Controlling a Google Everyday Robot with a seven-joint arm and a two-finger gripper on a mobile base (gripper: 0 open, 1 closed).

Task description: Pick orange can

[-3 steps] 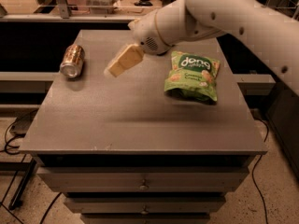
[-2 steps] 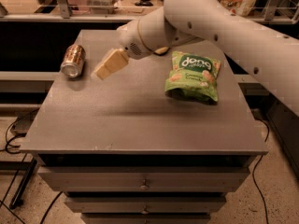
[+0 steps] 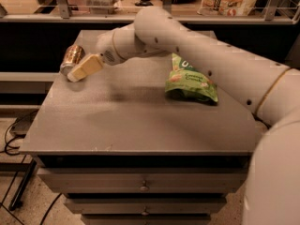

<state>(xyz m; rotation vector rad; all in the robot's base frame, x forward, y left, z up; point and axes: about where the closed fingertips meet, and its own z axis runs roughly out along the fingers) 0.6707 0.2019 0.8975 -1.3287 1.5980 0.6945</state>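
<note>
The orange can [image 3: 70, 56] lies on its side at the far left of the grey table top [image 3: 136, 121], shiny copper with a silver end. My gripper [image 3: 85, 68], pale yellow at the end of the white arm [image 3: 187, 41], reaches in from the right. It sits just in front of and to the right of the can, overlapping the can's lower edge. Whether it touches the can does not show.
A green snack bag [image 3: 190, 82] lies on the right half of the table, partly under the arm. Drawers [image 3: 143, 187] sit below the table top. Cables [image 3: 14, 135] lie on the floor at left. A rail with shelves [image 3: 70, 17] runs behind.
The arm has swung left across the table. The gripper went from the table's middle to right beside the can. The can and the bag have not moved.
</note>
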